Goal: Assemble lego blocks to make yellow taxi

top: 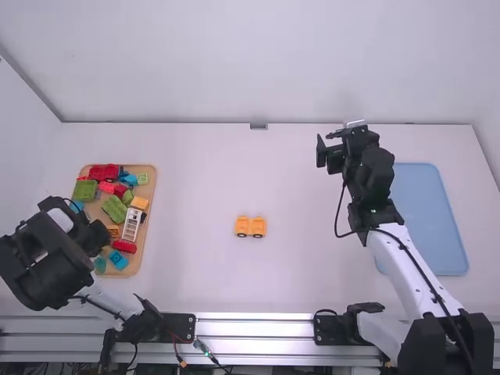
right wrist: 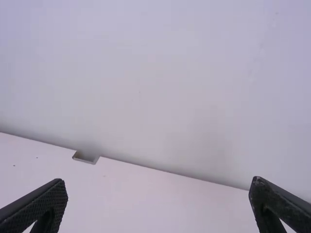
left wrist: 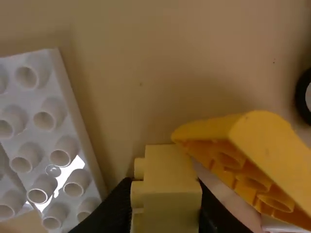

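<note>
With left jaws closed on a yellow block [left wrist: 170,179] at the tray [top: 139,262], right jaws wide and empty, looks like part-fetching, and next calls for lifting toward the yellow wheeled pieces [top: 243,225] on the tabletop [top: 195,195].

A yellow piece [top: 251,226] showing 2 wheels sits mid-table [top: 250,281], a studded yellow block [left wrist: 171,182] gripped.

Toward the tabletop's left edge, in a wooden tray [top: 151,173], a red wheeled block [top: 104,173] lay by the far edge. A green block [top: 84,190] sat at its left edge, another green block [top: 115,209] mid-tray. A white studded block [top: 132,224] and a red block [top: 123,246] lay toward its right edge, a blue block [top: 118,260] near the near edge. A light-blue tray [top: 426,211] lay by the tabletop's right edge.
</note>
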Controlling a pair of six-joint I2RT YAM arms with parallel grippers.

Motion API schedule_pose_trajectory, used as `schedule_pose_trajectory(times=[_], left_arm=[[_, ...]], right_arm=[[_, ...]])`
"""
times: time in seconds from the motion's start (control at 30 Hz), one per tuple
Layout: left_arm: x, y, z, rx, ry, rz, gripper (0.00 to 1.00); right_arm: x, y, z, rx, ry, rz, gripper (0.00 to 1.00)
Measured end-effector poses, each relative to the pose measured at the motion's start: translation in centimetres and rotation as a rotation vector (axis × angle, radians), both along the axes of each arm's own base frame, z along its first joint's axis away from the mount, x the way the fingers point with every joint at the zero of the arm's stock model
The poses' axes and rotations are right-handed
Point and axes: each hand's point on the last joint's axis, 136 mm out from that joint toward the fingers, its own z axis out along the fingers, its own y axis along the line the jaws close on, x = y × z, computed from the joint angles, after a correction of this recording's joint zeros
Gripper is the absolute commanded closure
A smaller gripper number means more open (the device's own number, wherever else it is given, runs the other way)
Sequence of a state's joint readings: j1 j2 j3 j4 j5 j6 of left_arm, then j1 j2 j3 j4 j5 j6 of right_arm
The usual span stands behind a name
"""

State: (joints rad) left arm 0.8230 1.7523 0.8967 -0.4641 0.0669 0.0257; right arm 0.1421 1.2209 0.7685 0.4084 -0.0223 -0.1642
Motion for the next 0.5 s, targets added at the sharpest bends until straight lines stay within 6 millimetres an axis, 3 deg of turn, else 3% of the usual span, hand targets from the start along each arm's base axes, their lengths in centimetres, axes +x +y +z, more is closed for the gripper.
schedule_pose_trajectory(times=[0.27, 0.4, 0.5], left_arm=[[-0.03, -0.28, -0.02, -0.012, 0.000, -0.002, 0.75], [0.08, -0.47, -0.01, -0.023, -0.008, -0.001, 0.57], [0.15, -0.61, 0.00, -0.031, -0.013, 0.000, 0.56]], right_arm=[[-0.01, 0.04, -0.01, 0.001, 0.001, 0.003, 0.01], [0.00, 0.01, -0.01, 0.000, 0.000, 0.000, 0.01], [-0.01, 0.03, -0.01, 0.000, 0.000, 0.002, 0.01]])
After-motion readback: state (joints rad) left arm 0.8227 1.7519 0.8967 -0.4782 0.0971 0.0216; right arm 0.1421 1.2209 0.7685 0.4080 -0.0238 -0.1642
